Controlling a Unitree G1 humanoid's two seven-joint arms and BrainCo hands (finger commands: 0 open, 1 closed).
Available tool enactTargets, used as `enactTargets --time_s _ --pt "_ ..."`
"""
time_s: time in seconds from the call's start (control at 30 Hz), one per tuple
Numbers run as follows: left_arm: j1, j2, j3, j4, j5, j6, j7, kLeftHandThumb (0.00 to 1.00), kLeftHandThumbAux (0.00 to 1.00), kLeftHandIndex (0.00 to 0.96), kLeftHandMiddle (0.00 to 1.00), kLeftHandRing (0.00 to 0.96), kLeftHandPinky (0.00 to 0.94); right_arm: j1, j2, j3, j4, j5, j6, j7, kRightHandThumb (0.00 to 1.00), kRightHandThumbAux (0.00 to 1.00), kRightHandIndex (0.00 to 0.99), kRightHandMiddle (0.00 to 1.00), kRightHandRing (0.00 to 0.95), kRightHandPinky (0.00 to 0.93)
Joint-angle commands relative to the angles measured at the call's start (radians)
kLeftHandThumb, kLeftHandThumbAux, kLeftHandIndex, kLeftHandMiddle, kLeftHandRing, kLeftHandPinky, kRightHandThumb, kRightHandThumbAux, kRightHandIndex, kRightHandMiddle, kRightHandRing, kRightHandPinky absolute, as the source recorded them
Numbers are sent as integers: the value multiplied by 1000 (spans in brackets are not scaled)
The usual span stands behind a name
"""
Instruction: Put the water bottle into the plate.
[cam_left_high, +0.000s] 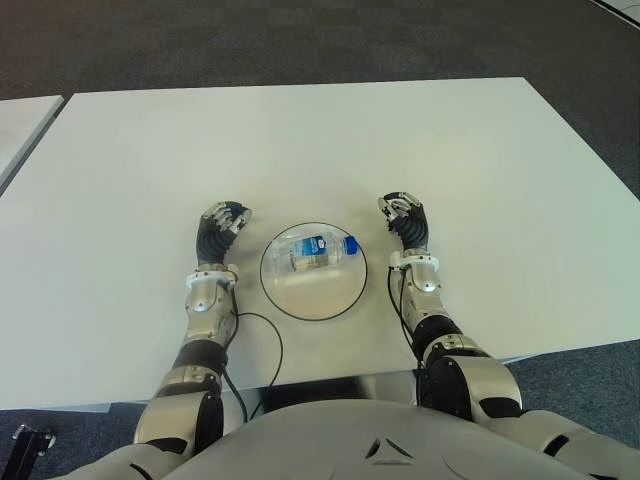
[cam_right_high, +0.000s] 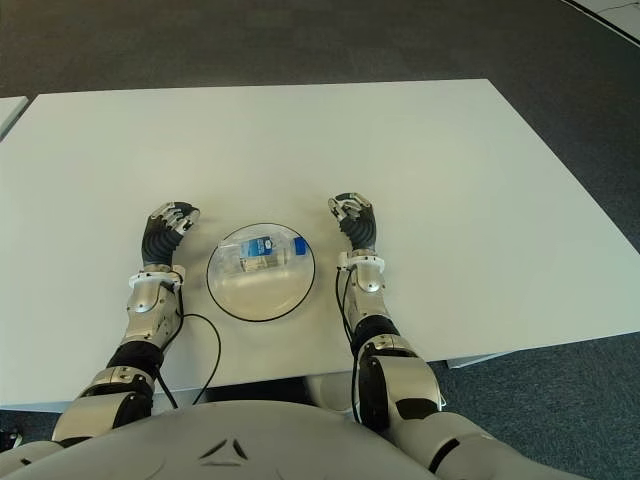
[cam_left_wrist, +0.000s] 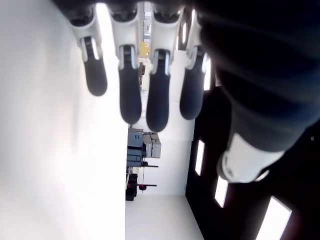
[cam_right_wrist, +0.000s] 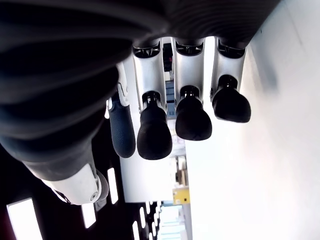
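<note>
Both robot arms reach onto the white bench (cam_left_high: 450, 150), the left hand (cam_left_high: 222, 226) and right hand (cam_left_high: 404, 215) loosely curled and empty either side of the clear plate (cam_left_high: 312, 303), where the water bottle (cam_left_high: 322, 248) lies on its side, so the task looks done.

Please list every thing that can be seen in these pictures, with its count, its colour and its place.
water bottle: one, clear with a blue label and blue cap, lying on its side in the plate.
plate: one, clear with a dark rim, on the table between the two hands.
table: one, white, before the robot.
second table: one, white, far left, partly seen.
floor: dark carpet around the tables.
cables: two, black, one near each forearm.
left robot hand: one, black fingers, left of the plate, holding nothing.
right robot hand: one, black fingers, right of the plate, holding nothing.
</note>
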Motion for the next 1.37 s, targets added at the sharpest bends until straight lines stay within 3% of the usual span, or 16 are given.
enactTargets --time_s 0.03,1.37 --pt "46 -27 6 18 1 33 18 711 710 435 602 582 574 29 4 0 22 5 30 2 707 725 439 794 790 802" --pt "80 -20 3 -66 0 78 7 711 710 436 630 606 591 30 13 3 24 6 34 -3 708 725 438 784 783 797"
